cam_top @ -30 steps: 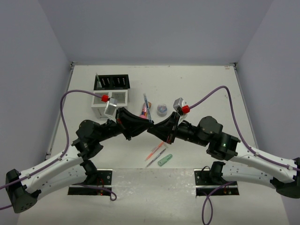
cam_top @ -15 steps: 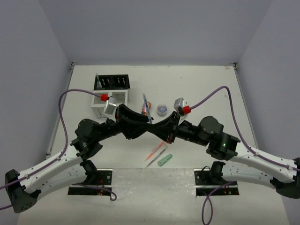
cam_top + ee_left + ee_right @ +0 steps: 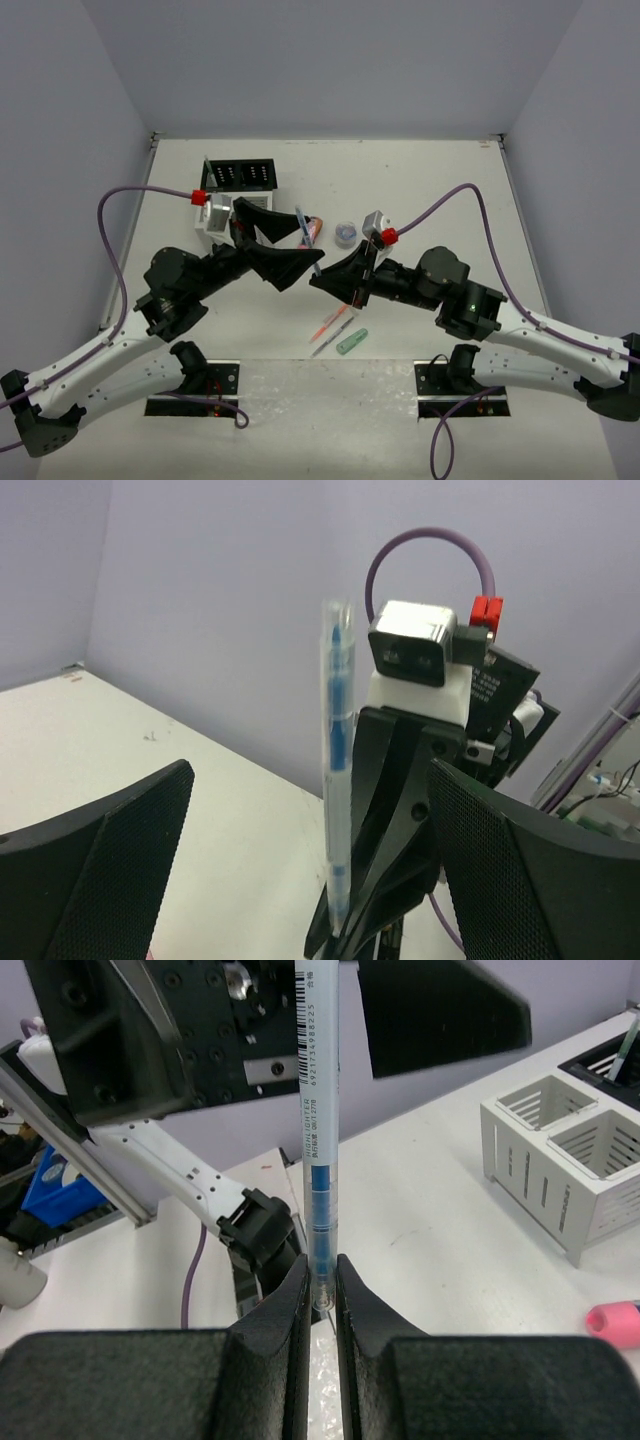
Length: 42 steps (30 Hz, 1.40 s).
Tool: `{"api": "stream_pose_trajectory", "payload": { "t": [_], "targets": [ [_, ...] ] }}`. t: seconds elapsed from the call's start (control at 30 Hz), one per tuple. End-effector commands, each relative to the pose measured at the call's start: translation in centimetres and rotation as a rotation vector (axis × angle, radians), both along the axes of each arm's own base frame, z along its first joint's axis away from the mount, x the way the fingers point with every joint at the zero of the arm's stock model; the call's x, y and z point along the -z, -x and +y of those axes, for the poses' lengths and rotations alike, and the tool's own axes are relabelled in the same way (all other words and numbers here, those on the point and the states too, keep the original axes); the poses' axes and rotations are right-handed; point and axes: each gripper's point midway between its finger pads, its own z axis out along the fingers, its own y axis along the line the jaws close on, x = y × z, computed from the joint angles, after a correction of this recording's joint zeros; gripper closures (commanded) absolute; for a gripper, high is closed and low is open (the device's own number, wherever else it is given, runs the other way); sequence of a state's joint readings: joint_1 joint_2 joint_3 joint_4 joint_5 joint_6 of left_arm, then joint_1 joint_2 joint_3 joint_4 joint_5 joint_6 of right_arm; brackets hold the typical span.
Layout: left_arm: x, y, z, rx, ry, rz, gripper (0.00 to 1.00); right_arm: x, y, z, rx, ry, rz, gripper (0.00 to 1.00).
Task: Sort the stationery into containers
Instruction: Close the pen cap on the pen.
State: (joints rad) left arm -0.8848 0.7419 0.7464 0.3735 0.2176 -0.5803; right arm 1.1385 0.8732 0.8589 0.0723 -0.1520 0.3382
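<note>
White tabletop [image 3: 430, 190], walled in pale violet, has both arms meeting near its centre. A second ago both grippers were closed together around the blue pen [image 3: 308, 240]. Now the left gripper [image 3: 296, 255] has let go. Its fingers [image 3: 100, 870] stand spread wide to either side of the pen without touching it, and the arm has risen a little. The right gripper [image 3: 320, 279] still pinches the pen by its lower end, pads pressed tight on the clear barrel, so the pen stands up off the table, leaning toward 11 o'clock in the overhead view.

The pen's bottom tip is lost between the right fingers [image 3: 275, 1330]. From above, the left wrist and its camera cover much of the white slatted box [image 3: 560, 1160]. The pink patterned tube [image 3: 316, 228] shows only partly behind the pen. A pink capsule [image 3: 615, 1322] is cut off at the edge of the right wrist view. The grey-blue roll [image 3: 346, 233] lies just to 3 o'clock of the tube.

The organiser sits at 10 o'clock on the table. Its black rack [image 3: 240, 175] holds one thin stick [image 3: 207, 170] upright at its 9 o'clock end. The white box's two compartments show their slatted walls, but their floors are out of sight. At 6 o'clock of the grippers, an orange pen [image 3: 333, 320], a grey pen [image 3: 332, 339] and a green capsule [image 3: 352, 342] lie loose on the table.
</note>
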Motion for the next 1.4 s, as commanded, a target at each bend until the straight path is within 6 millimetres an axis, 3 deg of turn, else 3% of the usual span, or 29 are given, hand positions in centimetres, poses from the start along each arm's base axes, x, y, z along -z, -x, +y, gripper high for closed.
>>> {"api": "stream_pose_trajectory", "payload": {
  "t": [0.0,0.1,0.27,0.3,0.47,0.5,0.57,0.6,0.7,0.9,1.13,1.37],
  "targets": [
    [-3.3,-0.8,1.1,-0.084,0.039,-0.059,0.01,-1.1,0.4,0.3,-0.031,-0.024,-0.032,1.00],
    [-3.9,-1.0,1.0,-0.089,0.040,-0.067,0.08,-1.1,0.6,0.3,-0.040,-0.022,-0.033,1.00],
    [-3.9,-0.5,0.8,-0.058,0.047,-0.078,0.34,-1.3,0.6,0.2,-0.035,-0.023,-0.037,1.00],
    [-3.7,-0.4,0.7,-0.053,0.048,-0.074,0.44,-1.4,0.6,0.1,-0.034,-0.025,-0.040,1.00],
    [-2.6,-0.4,0.1,-0.025,0.034,-0.053,0.60,-2.3,0.5,0.1,-0.032,-0.031,-0.058,1.00],
    [-2.3,-0.3,-0.1,-0.013,0.029,-0.048,0.67,-2.4,0.5,0.0,-0.031,-0.028,-0.061,1.00],
    [-1.8,-0.2,-0.5,0.008,0.026,-0.033,0.93,-2.9,0.2,-0.1,-0.016,-0.031,-0.074,1.00],
    [-1.5,-0.1,-0.7,0.018,0.022,-0.021,1.00,-3.1,0.0,-0.1,-0.007,-0.032,-0.083,1.00],
    [-0.4,0.1,-1.3,0.053,0.009,0.003,1.00,-4.1,-0.3,-0.4,0.014,-0.048,-0.113,1.00],
    [3.9,0.8,-2.4,0.134,-0.026,0.093,1.00,-7.1,-2.0,-1.3,0.112,-0.092,-0.209,1.00],
    [6.5,2.3,-2.4,0.184,-0.035,0.101,1.00,-10.5,-4.0,-1.8,0.177,-0.153,-0.219,1.00],
    [9.6,2.0,-2.4,0.161,-0.056,0.155,1.00,-13.8,-4.7,-1.1,0.159,-0.206,-0.250,1.00]
  ]
}}
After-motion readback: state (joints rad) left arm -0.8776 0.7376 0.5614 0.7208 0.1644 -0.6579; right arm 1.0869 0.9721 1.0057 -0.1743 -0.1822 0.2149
